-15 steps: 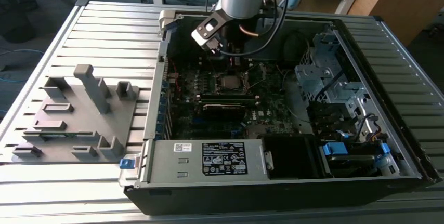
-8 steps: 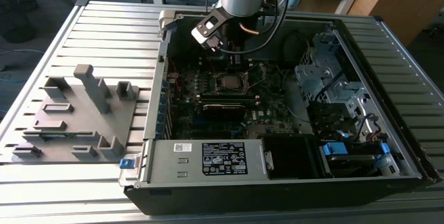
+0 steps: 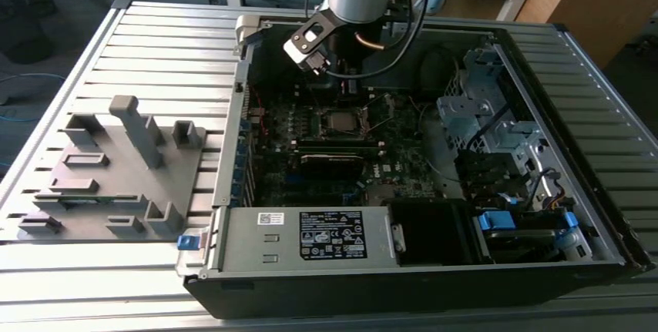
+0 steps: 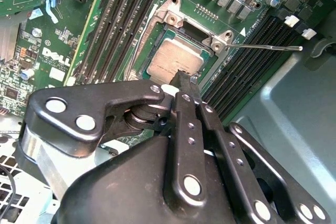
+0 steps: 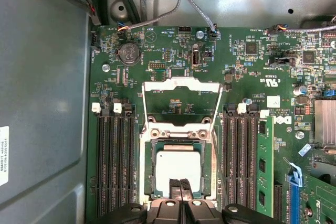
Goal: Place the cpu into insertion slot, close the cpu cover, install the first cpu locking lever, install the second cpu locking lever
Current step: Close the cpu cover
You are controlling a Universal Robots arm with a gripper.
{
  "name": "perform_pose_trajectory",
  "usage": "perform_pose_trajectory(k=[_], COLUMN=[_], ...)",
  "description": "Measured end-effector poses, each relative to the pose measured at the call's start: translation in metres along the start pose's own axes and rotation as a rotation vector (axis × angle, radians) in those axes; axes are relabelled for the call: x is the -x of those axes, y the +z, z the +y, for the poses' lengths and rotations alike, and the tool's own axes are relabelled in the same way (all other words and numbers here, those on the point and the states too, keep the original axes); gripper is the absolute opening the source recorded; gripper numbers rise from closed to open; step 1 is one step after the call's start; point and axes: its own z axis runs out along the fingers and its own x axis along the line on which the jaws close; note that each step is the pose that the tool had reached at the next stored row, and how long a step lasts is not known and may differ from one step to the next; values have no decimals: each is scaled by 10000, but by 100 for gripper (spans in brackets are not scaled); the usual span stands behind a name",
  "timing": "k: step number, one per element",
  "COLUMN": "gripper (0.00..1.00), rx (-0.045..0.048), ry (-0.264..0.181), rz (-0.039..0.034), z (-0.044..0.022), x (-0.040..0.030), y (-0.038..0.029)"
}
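Above insertion slot (image 5: pixel 148 174) | cpu (image 5: pixel 178 162) seated flat, just under jaws | jaws clenched, empty | cpu cover (image 5: pixel 181 83) raised

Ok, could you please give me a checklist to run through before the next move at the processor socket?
1. Small square silver-grey cpu lying in the square black insertion slot: ok.
2. Thin silver frame-shaped cpu cover closed over it: not ok, it is folded back open.
3. Thin metal locking lever latched: not ok, it sticks out free over the long black memory slots.
4. Black gripper empty: ok, shut with nothing between its jaws.
5. Gripper clear of the cpu: cannot tell, its tips overlap the chip's edge in both wrist views.
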Motion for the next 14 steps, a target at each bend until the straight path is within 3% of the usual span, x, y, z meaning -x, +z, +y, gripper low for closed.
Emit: perform_pose_trajectory(k=[14], gripper=[10], rx=[0], ry=[0], rz=[0], z=[0], x=[0], y=[-20])
